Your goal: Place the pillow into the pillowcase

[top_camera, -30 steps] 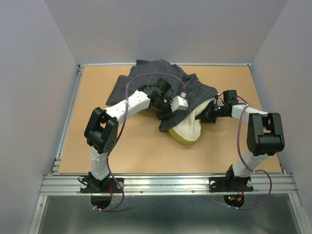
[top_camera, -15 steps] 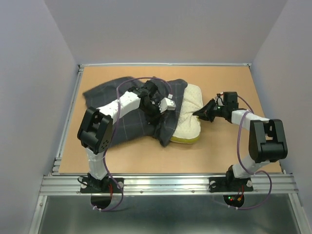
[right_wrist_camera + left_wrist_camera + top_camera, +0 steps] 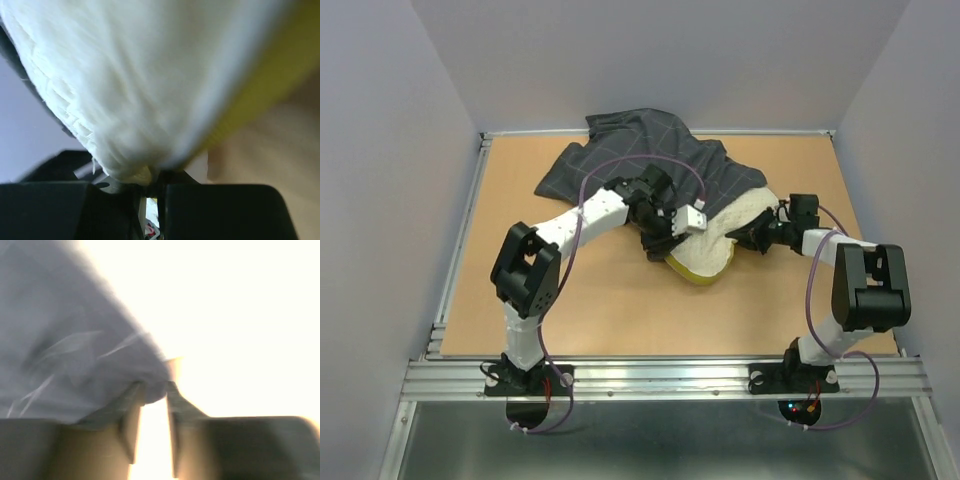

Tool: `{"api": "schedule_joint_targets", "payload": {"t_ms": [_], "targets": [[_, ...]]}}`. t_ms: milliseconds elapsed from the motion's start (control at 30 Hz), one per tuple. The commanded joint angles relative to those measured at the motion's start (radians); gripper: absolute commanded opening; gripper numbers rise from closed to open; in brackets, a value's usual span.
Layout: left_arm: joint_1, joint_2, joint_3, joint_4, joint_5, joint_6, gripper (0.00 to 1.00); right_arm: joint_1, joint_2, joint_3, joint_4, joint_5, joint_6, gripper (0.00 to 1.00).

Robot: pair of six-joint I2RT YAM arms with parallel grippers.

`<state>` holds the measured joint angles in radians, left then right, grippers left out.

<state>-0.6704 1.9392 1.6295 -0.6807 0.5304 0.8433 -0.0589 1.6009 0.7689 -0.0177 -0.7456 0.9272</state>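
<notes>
Plywood tabletop. Right gripper clamps pillow side edge, anchoring it; left gripper, jaws slightly parted, noses pillowcase hem, presumably seeking fresh hold to draw it over.

No legible text, label, brand, number or sign appears in any of the three views; both wrist views are blurred.

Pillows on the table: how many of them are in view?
1. The pillow lies on the table, right of centre, its far part covered by the dark pillowcase. Another one hidden under that cloth cannot be excluded.
</notes>
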Motion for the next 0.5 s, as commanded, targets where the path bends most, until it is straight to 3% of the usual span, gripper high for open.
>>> {"api": "schedule_joint_targets", "payload": {"t_ms": [0,100,300,333,367,433,467], "targets": [[0.006,-0.172,-0.132,0.038,0.031,-0.027,0.53,0.008,-0.010,0.061,0.091,-0.031,0.061,0.01],[0.087,-0.222,-0.161,0.061,0.008,-0.052,0.68,0.008,-0.036,0.021,0.099,-0.009,0.062,0.01],[0.242,-0.329,-0.345,0.112,-0.072,-0.040,0.68,0.008,-0.104,-0.060,0.110,0.006,0.041,0.01],[0.258,-0.336,-0.368,0.116,-0.060,-0.038,0.67,0.005,-0.107,-0.059,0.104,-0.017,0.032,0.12],[0.268,-0.342,-0.385,0.113,-0.038,-0.027,0.67,-0.001,-0.117,-0.045,0.088,-0.029,0.015,0.56],[0.284,-0.381,-0.434,0.118,0.012,-0.024,0.68,-0.005,-0.133,-0.001,-0.081,-0.026,-0.115,1.00],[0.284,-0.399,-0.457,0.134,0.026,-0.035,0.68,-0.005,-0.143,0.033,-0.162,-0.029,-0.179,1.00]]}}
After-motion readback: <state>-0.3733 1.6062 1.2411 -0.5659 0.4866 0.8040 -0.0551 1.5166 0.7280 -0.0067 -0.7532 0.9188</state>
